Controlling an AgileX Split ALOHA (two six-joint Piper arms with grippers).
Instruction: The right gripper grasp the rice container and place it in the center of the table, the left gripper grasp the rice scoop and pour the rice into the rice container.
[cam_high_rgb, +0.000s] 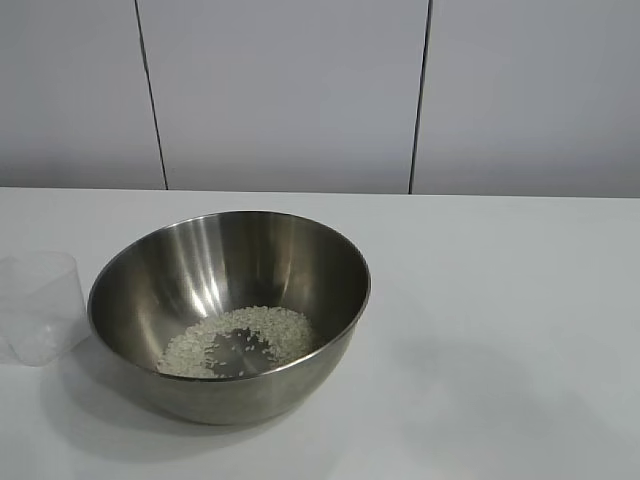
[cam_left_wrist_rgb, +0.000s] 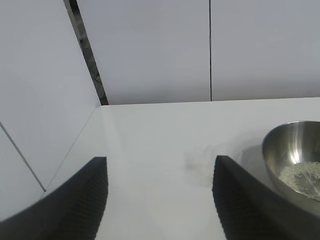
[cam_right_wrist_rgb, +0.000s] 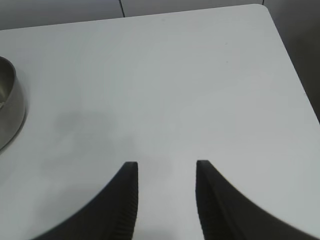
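I see the table (cam_high_rgb: 500, 300) bare white around the steel bowl (cam_high_rgb: 230, 310), my landmark. Rice (cam_high_rgb: 240, 338) lies in its bottom. The clear cup (cam_high_rgb: 38, 305) lies on its side just beside the bowl. Left gripper (cam_left_wrist_rgb: 160, 200) and right gripper (cam_right_wrist_rgb: 165, 195) hang off from the bowl, fingers spread, holding nothing.

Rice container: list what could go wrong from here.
1. The rice container already holds the rice, but it sits left of the table's middle as the exterior view shows it; sliding it now could spill grains.
2. The rice scoop lies empty close beside its rim at the table's left; a careless arm move could roll it.
3. The left gripper and right gripper are open with nothing between their fingers, so neither steadies anything.
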